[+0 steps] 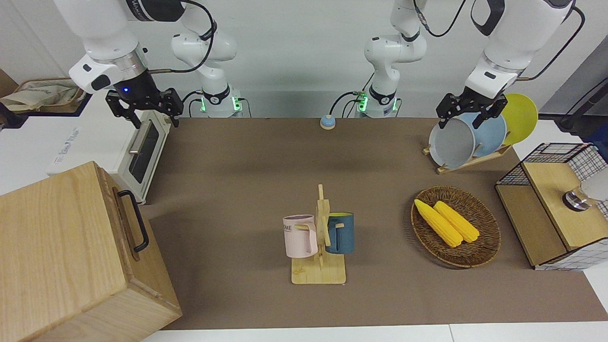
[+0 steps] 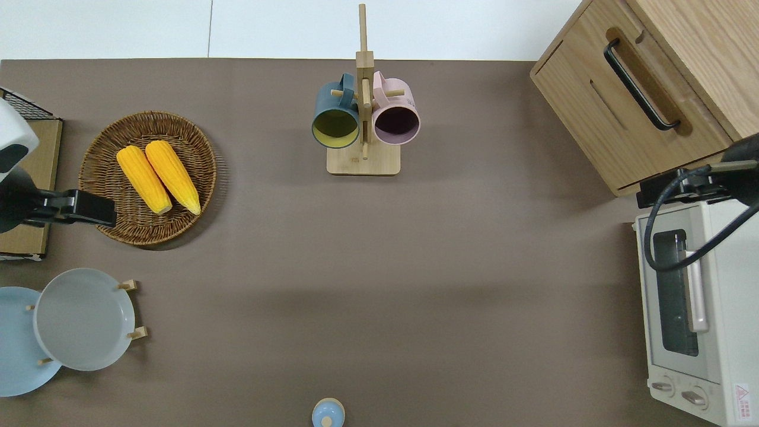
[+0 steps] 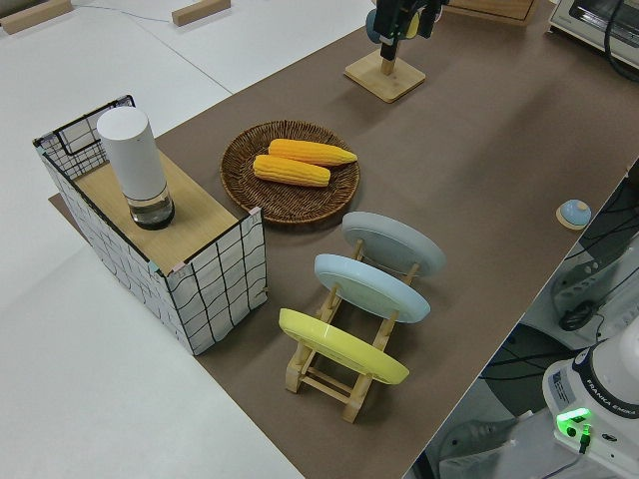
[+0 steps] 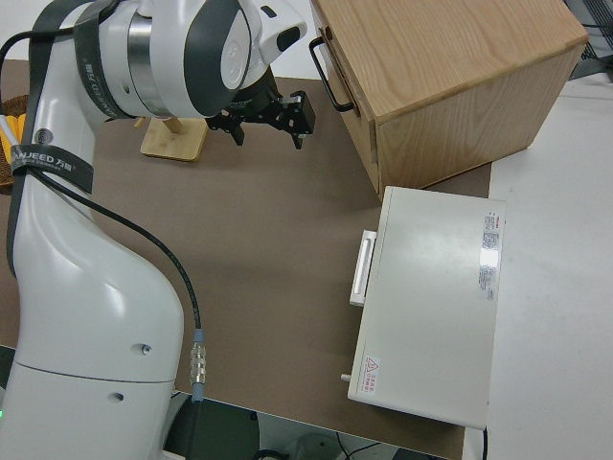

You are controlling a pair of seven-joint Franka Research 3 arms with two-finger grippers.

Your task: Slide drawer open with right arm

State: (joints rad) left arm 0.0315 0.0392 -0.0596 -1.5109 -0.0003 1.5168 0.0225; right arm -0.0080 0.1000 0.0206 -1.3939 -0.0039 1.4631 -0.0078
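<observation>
The drawer (image 1: 124, 227) sits flush in the large light-wood cabinet (image 1: 57, 247) at the right arm's end of the table, shut, with its black bar handle (image 2: 639, 83) facing the table's middle. My right gripper (image 1: 151, 116) hangs open and empty in the air, with a blue light on its wrist. From overhead the right gripper (image 2: 682, 185) is over the gap between the cabinet's nearer corner and the toaster oven, apart from the handle. From the right side the right gripper (image 4: 270, 132) hovers short of the handle (image 4: 330, 77). The left arm is parked, its gripper (image 1: 469, 114) open.
A white toaster oven (image 2: 694, 314) stands beside the cabinet, nearer to the robots. A mug rack (image 1: 319, 237) with a pink and a blue mug stands mid-table. Toward the left arm's end are a corn basket (image 1: 456, 225), a plate rack (image 1: 470, 137) and a mesh shelf (image 1: 551, 204).
</observation>
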